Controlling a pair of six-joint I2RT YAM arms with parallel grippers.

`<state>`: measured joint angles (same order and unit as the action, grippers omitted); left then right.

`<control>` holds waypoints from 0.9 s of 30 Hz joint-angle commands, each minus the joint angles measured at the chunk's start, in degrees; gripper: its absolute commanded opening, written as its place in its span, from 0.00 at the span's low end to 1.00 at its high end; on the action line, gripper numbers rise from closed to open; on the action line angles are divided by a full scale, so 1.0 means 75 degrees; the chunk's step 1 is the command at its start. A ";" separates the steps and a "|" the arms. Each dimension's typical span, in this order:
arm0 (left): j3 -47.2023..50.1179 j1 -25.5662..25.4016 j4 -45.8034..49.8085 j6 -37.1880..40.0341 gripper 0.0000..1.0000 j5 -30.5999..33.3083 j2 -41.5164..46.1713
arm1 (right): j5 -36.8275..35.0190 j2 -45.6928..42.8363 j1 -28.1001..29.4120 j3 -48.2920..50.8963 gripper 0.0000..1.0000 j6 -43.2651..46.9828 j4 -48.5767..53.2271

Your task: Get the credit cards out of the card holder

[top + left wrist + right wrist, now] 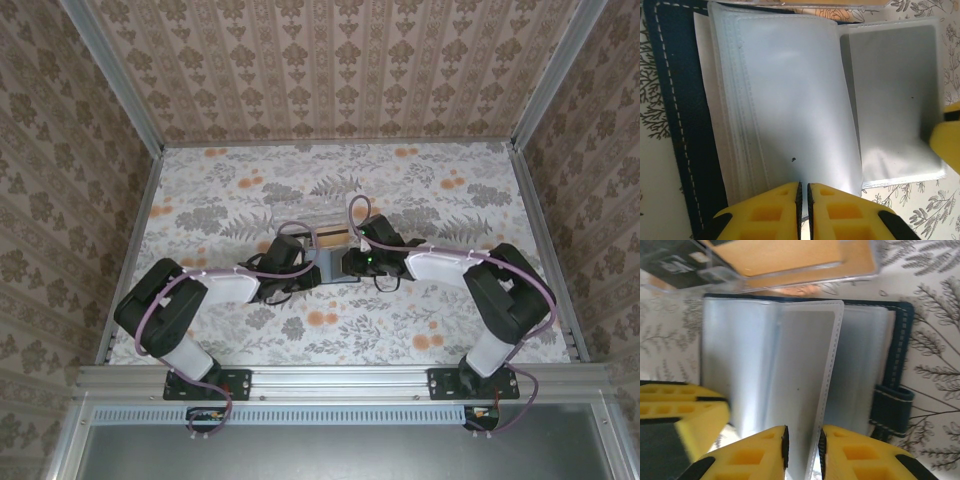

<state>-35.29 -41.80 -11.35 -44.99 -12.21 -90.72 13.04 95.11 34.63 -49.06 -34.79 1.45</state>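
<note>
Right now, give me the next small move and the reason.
Probably the right gripper should pinch the clear plastic sleeve between its fingers and turn it over: the sleeves showing in the dark navy folding card holder look empty, so the pages behind need checking.

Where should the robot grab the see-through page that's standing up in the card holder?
Pinch the see-through page by its stitched edge, coming from the end away from the clear box, where the right gripper straddles it. It stands edge-up off the card holder, so both faces are reachable.
</note>
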 commanded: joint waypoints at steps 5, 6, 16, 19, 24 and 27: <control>0.0086 0.0036 -0.0129 -0.0083 0.14 -0.0041 -0.0024 | 0.0520 -0.0158 0.0265 -0.0358 0.26 -0.0234 -0.0167; 0.0099 0.0031 -0.0105 -0.0082 0.14 -0.0037 0.0035 | 0.0566 -0.0082 0.0299 -0.0400 0.27 -0.0274 -0.0199; 0.0560 0.0403 0.0974 -0.0112 0.14 0.0760 0.1787 | 0.1138 0.0606 0.0562 -0.0800 0.27 -0.0711 -0.0814; 0.0632 0.0510 0.1202 -0.0017 0.14 0.0842 0.2250 | 0.0983 0.0594 0.0561 -0.0810 0.27 -0.0685 -0.0740; 0.0540 0.0536 0.1127 0.0070 0.15 0.0623 0.2193 | 0.0520 0.0315 0.0507 -0.0591 0.27 -0.0609 -0.0581; 0.0451 0.0523 0.0968 0.0023 0.14 0.0503 0.1922 | 0.0678 0.0241 0.0488 -0.0591 0.32 -0.0552 -0.0581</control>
<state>-31.44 -38.15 -4.89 -45.36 -7.68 -74.98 18.61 98.80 38.50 -53.74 -39.09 -3.22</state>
